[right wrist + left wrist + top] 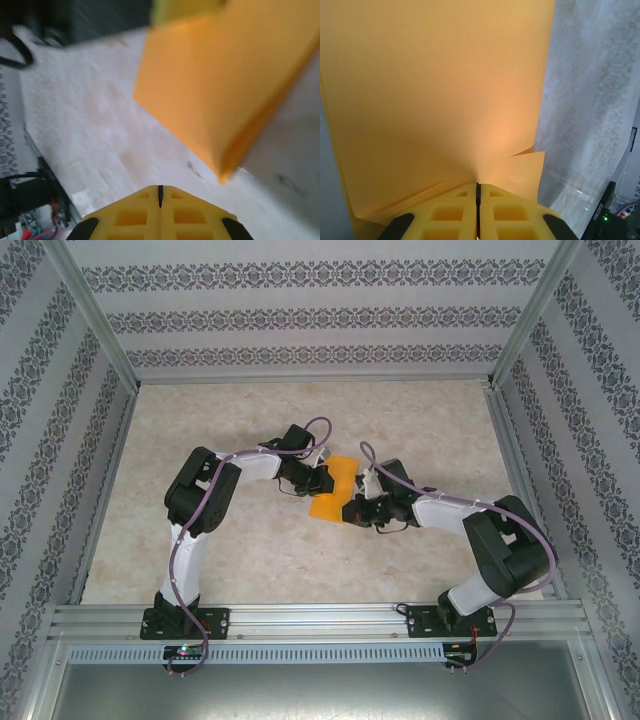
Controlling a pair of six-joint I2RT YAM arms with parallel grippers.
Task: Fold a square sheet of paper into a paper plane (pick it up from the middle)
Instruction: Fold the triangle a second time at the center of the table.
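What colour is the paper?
The square sheet of paper is plain bright orange, best seen in the left wrist view.

I have the square sheet of paper (333, 490) near the middle of the table (250, 560): bright orange, plain, unmarked. It is not a flat square but folded to a narrower, layered shape. It rests on the surface, pinched at one edge between the closed fingers of the left gripper (477, 187). From that wrist I read a broad smooth face rising away, with a small flap doubled over at lower right. From the right wrist, stacked edges meet in a down-pointing corner.
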